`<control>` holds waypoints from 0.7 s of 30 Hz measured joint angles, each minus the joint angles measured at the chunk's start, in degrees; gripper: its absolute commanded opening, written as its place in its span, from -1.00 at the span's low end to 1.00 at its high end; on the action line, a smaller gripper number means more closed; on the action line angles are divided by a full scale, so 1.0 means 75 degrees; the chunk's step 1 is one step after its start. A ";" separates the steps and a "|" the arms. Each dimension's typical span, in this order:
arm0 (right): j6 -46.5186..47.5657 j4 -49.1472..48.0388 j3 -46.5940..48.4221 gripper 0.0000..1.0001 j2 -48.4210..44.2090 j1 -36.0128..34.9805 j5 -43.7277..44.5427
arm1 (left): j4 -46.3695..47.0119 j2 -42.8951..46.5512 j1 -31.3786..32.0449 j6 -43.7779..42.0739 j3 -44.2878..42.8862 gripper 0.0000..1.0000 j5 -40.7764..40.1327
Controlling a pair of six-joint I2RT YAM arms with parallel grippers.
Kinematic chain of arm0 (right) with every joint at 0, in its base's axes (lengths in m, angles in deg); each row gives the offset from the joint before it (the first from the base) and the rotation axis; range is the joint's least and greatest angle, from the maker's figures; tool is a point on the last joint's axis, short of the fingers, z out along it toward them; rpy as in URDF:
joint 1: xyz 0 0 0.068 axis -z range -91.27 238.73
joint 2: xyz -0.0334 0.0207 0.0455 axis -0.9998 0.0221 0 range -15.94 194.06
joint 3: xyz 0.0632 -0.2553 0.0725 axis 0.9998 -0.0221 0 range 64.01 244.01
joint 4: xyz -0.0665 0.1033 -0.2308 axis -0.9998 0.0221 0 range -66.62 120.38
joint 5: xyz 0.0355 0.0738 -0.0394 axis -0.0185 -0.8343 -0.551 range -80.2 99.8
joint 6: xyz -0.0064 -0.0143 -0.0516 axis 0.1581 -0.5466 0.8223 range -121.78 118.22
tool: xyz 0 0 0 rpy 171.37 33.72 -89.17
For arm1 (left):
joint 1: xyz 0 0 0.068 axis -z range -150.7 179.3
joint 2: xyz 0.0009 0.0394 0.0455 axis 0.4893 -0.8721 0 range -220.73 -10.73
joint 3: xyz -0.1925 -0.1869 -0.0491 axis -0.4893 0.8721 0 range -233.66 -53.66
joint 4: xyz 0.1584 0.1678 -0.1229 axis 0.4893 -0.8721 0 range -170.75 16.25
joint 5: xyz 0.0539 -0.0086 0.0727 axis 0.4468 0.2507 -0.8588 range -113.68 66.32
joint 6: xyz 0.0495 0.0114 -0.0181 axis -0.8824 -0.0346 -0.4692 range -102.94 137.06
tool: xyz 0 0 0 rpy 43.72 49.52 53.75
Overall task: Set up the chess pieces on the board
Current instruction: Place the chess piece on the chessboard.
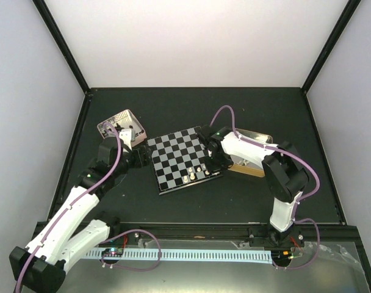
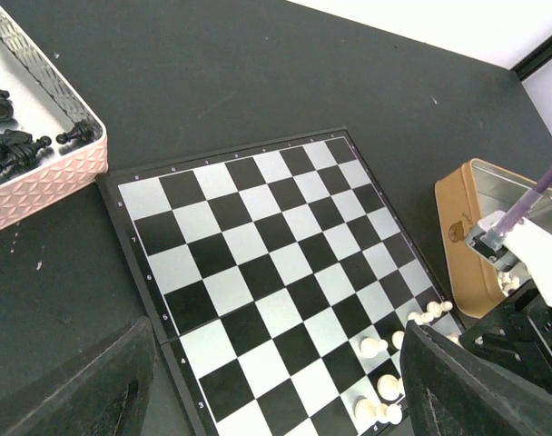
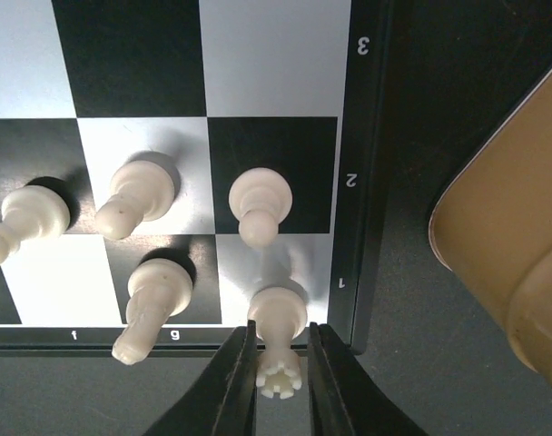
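The board (image 1: 179, 160) lies mid-table and also shows in the left wrist view (image 2: 258, 263) and the right wrist view (image 3: 276, 64). Several cream-white chess pieces (image 1: 194, 173) stand at its near right corner. My right gripper (image 3: 278, 363) straddles a white rook (image 3: 278, 313) that stands on the corner square; small gaps show between its head and both fingers. A white pawn (image 3: 261, 200) stands just ahead of it, with more white pieces (image 3: 135, 195) to the left. My left gripper (image 2: 276, 363) hangs wide open and empty over the board's left edge. Black pieces (image 2: 13, 145) lie in the pinkish tray (image 2: 49, 173).
The pinkish tray (image 1: 121, 125) sits at the board's far left. A tan box (image 1: 252, 155) sits right of the board, close beside my right gripper (image 1: 211, 166); it also shows in the left wrist view (image 2: 476, 236) and the right wrist view (image 3: 512, 236).
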 measured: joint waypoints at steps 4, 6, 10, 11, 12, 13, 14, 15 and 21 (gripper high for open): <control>0.0015 0.0044 0.0131 -0.51 0.0096 0.0012 0.0006 | 0.0017 -0.0067 0.0000 -0.0012 0.0000 0.51 0.0003; 0.0023 0.0052 0.0219 -0.51 0.0131 0.0017 0.0012 | 0.0026 -0.0082 0.0000 -0.0020 0.0000 0.51 0.0006; 0.0017 0.0041 0.0358 -0.64 0.0131 0.0020 0.0012 | 0.0029 -0.0082 0.0000 -0.0023 0.0000 0.50 0.0003; 0.0023 0.0041 0.0373 -0.66 0.0131 0.0020 0.0012 | 0.0029 -0.0082 0.0000 -0.0023 0.0000 0.50 0.0003; 0.0023 0.0041 0.0376 -0.69 0.0131 0.0020 0.0012 | 0.0029 -0.0082 0.0000 -0.0023 0.0000 0.50 0.0006; 0.0020 0.0044 0.0376 -0.70 0.0131 0.0020 0.0012 | 0.0032 -0.0082 0.0000 -0.0023 0.0000 0.50 0.0003; 0.0006 0.0044 0.0376 -0.70 0.0131 0.0020 0.0015 | 0.0032 -0.0082 0.0000 -0.0023 -0.0003 0.50 0.0003; 0.0000 0.0041 0.0376 -0.67 0.0131 0.0020 0.0015 | 0.0032 -0.0085 0.0000 -0.0026 0.0000 0.50 0.0003; -0.0044 0.0038 0.0347 -0.43 0.0125 0.0023 0.0219 | 0.0035 -0.0082 0.0000 -0.0026 0.0000 0.50 0.0003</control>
